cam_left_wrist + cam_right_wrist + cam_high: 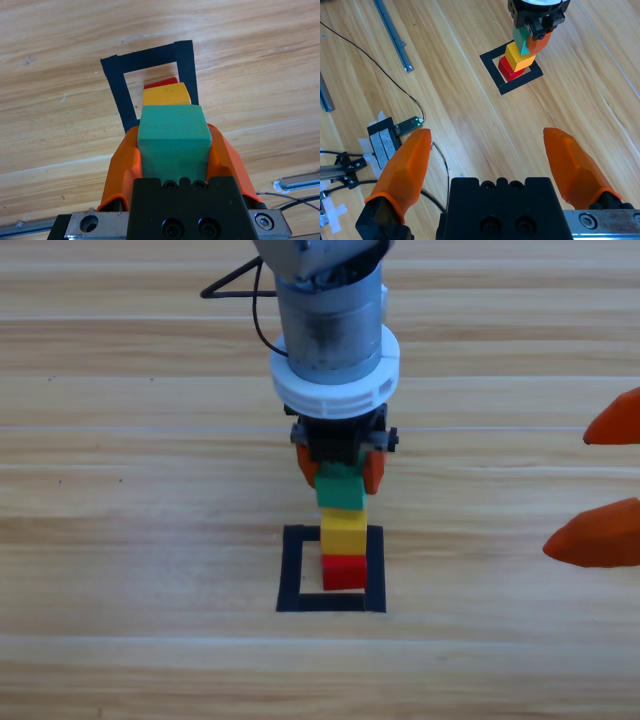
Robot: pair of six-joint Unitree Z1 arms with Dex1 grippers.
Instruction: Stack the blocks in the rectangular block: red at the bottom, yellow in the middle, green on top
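Inside the black tape frame [296, 572] [145, 60] [492, 74] stands the red cube [344, 573] [161, 83] [506, 68]. On it rests the yellow cube [344, 531] [166, 95] [519, 55]. The green cube [341, 491] [172, 137] [519, 38] is still in the air above the yellow one, and my left gripper [341, 472] [172, 150] [536, 40] is shut on its two sides from above. Off at the right edge of the table my right gripper [605, 478] [486, 132] waits, open and holding nothing.
A black cable [235, 285] loops behind the left arm. The right wrist view shows metal rails [395, 37], a thin wire [415, 102] and a small taped device with a green light [390, 137] on the table, far from the stack.
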